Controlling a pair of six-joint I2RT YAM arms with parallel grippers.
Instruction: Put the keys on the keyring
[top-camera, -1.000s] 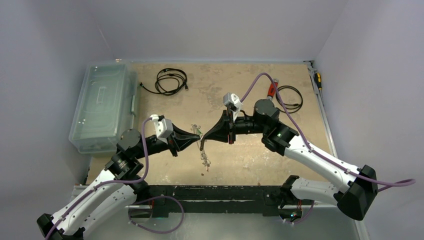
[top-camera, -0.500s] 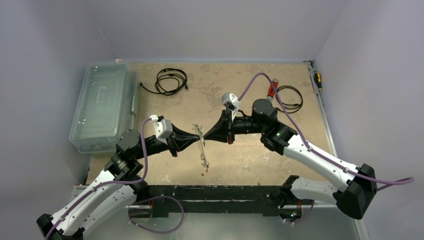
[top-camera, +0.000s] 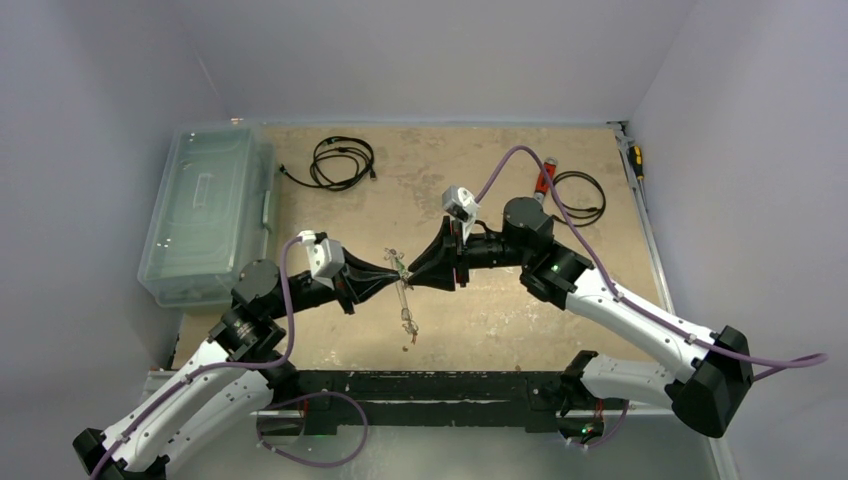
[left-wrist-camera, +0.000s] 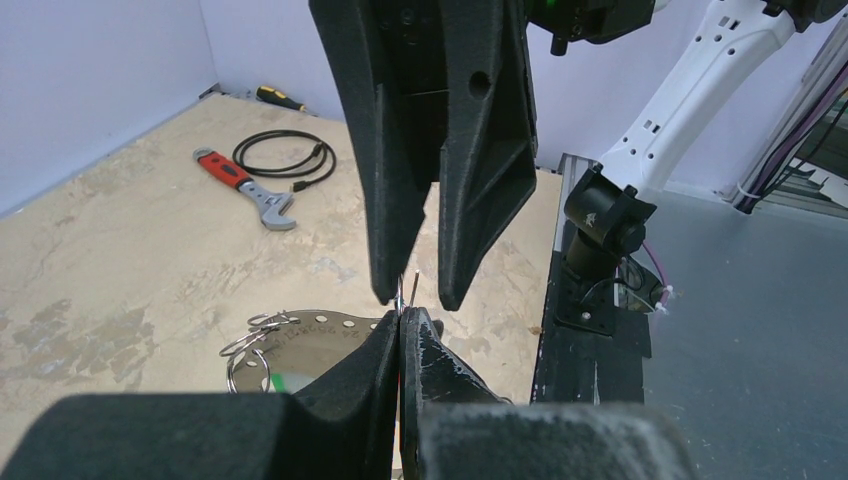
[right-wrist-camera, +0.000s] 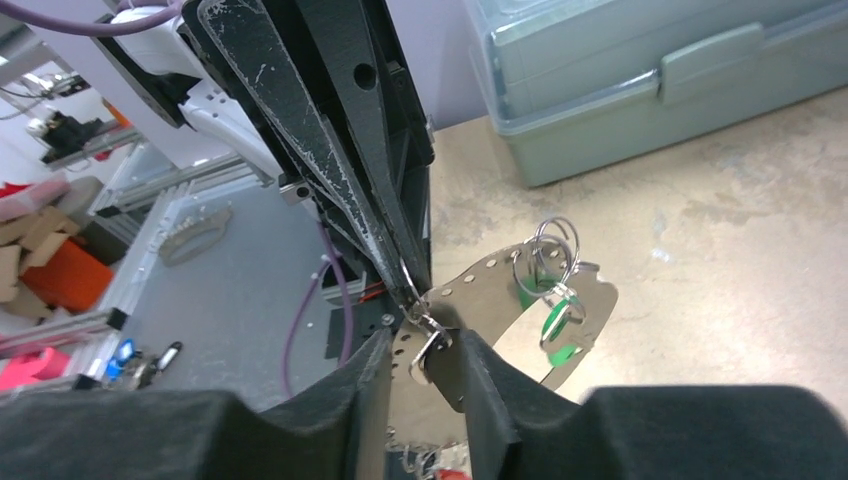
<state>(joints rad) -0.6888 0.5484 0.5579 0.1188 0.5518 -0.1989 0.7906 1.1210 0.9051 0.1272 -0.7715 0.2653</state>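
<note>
Keyring (right-wrist-camera: 470, 278) was a thin, flat band of bright polished metal punched with small holes; wire split rings (right-wrist-camera: 553, 245) on it shone alike; one of the keys (right-wrist-camera: 556, 322) had a glossy green plastic head. Jaws of the left gripper (right-wrist-camera: 408, 290) were matt black plastic, finely grainy, scuffed with pale scratches; those of the right gripper (right-wrist-camera: 425, 345) looked equally dull and grainy. The surface (top-camera: 440, 160) was matt, mottled tan, worn in patches; the box (top-camera: 205, 215) was smooth translucent plastic; the wrench (left-wrist-camera: 245, 187) had a glossy red handle and bare metal head.
</note>
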